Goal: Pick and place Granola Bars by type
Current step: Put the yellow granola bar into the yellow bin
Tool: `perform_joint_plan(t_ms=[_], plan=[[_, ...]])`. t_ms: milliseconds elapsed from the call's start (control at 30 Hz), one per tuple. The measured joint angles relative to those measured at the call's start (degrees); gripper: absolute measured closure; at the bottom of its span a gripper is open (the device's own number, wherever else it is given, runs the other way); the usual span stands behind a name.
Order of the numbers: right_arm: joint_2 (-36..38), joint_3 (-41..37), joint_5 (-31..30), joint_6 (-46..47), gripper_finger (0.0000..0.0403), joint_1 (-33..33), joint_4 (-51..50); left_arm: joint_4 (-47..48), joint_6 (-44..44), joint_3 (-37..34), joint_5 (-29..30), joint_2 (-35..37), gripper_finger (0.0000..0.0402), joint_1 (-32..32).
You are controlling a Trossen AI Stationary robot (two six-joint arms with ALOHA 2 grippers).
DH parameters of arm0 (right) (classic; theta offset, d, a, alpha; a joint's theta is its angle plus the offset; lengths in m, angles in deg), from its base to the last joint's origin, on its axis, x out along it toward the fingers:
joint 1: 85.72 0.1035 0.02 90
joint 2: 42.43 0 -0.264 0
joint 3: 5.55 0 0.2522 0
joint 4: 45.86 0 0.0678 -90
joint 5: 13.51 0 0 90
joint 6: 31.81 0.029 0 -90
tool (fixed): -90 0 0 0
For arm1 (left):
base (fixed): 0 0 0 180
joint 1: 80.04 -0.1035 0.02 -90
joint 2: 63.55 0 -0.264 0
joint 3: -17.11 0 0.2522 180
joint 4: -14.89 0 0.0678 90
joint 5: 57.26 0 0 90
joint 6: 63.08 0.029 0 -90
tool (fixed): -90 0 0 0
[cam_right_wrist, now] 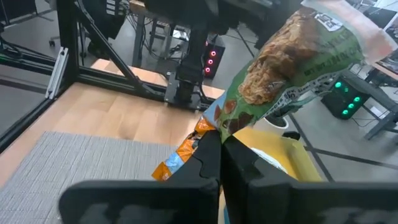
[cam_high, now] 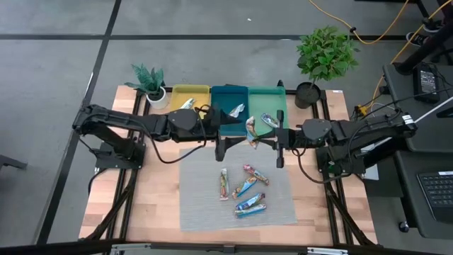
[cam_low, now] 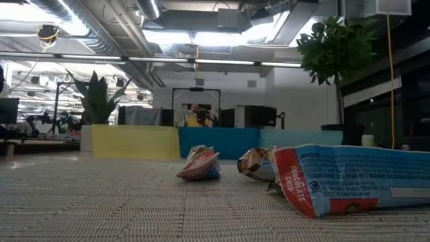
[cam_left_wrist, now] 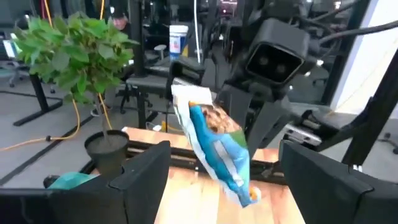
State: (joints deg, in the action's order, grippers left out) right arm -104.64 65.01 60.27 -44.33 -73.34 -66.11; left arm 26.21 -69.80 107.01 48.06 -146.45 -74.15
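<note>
Above the mat's far edge hangs a green-and-blue granola bar, with my right gripper shut on it. My left gripper faces it from the table's left and is open. Its two fingers stand wide on either side of the bar without touching it. Several more bars lie flat on the grey mat. One silver bar lies in the yellow tray, another lies in the dark blue tray, and a blue bar lies in the teal tray. My right gripper pinches the bar partway along its length between its two shut fingers. They come about level from the table's right side. The rest of the bar sticks out to both sides of the fingertips, lifted clear of the table.
The yellow, dark blue and teal trays stand in a row along the far edge. Potted plants stand at the far left and far right. In the low view, bars lie close by on the mat.
</note>
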Motion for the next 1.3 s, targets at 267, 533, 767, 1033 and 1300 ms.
perform_joint_plan(t_ms=[267, 533, 767, 1033, 1300], plan=[[-1.0, 0.0, 1.4, -0.2, 0.0397, 0.0, -0.1, -5.8, -0.2, 0.0, -3.4, -3.6, 0.0109, -2.4], [-1.3, 0.0, 1.5, -1.6, 0.0397, 0.0, -0.2, -7.2, -1.0, 0.0, -3.7, -4.1, 0.0122, -3.8], [-1.3, 0.0, 1.5, -1.8, 0.0397, -1.0, -0.2, -7.3, -1.0, 0.0, -7.1, -4.3, 0.0183, -3.9], [-1.3, 0.0, 1.5, -1.7, 0.0396, -1.9, -0.3, -7.3, 0.0, 0.0, -10.6, -4.3, 0.0291, -3.9], [-1.3, 0.0, 4.7, -2.4, 0.0392, -1.9, -0.1, -7.2, 1.5, 0.0, -10.6, -4.3, 0.0376, -3.9]])
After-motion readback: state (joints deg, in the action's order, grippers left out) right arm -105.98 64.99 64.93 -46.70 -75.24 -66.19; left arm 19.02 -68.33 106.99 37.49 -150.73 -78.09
